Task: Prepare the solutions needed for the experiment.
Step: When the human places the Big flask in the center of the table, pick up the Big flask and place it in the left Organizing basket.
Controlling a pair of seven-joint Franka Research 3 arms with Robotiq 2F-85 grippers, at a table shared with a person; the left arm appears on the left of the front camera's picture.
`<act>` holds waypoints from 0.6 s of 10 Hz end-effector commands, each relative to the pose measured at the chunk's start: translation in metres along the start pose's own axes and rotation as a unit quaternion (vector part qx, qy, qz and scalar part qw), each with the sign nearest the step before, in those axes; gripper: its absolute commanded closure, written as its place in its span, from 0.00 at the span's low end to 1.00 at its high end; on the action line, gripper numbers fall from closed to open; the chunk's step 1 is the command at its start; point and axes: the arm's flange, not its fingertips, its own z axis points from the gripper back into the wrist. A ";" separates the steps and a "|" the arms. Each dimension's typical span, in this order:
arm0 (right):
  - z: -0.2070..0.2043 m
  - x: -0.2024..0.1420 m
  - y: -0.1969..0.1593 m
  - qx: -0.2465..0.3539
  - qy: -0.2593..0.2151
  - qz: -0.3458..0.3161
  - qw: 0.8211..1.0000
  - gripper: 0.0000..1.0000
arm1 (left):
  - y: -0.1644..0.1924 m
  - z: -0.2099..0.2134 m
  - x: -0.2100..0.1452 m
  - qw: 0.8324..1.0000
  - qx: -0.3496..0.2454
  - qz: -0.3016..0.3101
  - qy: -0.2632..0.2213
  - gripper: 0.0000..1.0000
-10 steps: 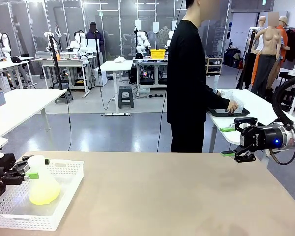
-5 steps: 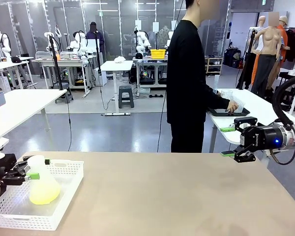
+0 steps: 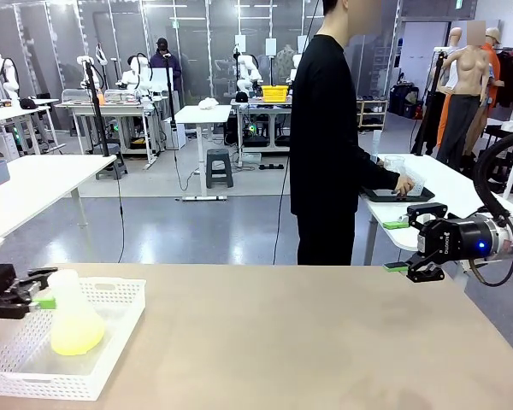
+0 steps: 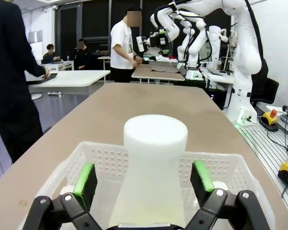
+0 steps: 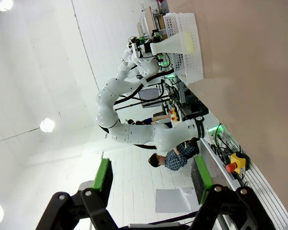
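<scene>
A frosted white conical flask [image 3: 71, 318] stands upright in a white perforated basket [image 3: 111, 342] at the table's front left. The solutions [image 3: 77, 342] show as a small pool of pale yellow-green liquid in its bottom. My left gripper [image 3: 36, 297] is open just left of the flask's neck. In the left wrist view the neck [image 4: 155, 143] rises a little beyond the green pads [image 4: 86, 178], which flank it with gaps on both sides. My right gripper [image 3: 399, 246] hangs open and holds nothing over the table's far right edge. The right wrist view shows the right gripper [image 5: 151, 175] and, far off, the basket [image 5: 188, 62].
A person in black [image 3: 325, 145] stands beyond the far edge, turned away, one hand on a black tray [image 3: 398, 195] on a neighbouring white table. The brown tabletop [image 3: 308, 342] stretches bare between the basket and my right gripper.
My left gripper has drawn back to the left, away from the flask's neck, with its jaws still open. The flask stays in the basket. The right arm has not moved.
</scene>
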 end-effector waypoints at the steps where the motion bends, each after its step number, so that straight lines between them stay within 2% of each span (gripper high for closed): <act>1: -0.001 -0.002 0.002 -0.001 -0.002 0.002 1.000 0.17 | -0.007 0.024 0.017 0.998 -0.001 0.055 0.021 0.00; 2: -0.001 -0.002 0.002 -0.001 -0.002 0.002 1.000 0.17 | -0.010 0.032 0.021 0.996 -0.012 0.092 0.017 0.00; 4: -0.001 -0.002 0.002 -0.001 -0.002 0.002 1.000 0.17 | -0.022 0.044 0.050 0.980 -0.019 0.194 -0.025 0.00; 5: -0.001 -0.002 0.002 -0.001 -0.002 0.002 1.000 0.17 | -0.032 0.047 0.068 0.968 -0.036 0.249 0.003 0.00; 6: -0.001 -0.002 0.002 -0.001 -0.002 0.002 1.000 0.17 | -0.038 0.048 0.081 0.963 -0.025 0.268 0.005 0.00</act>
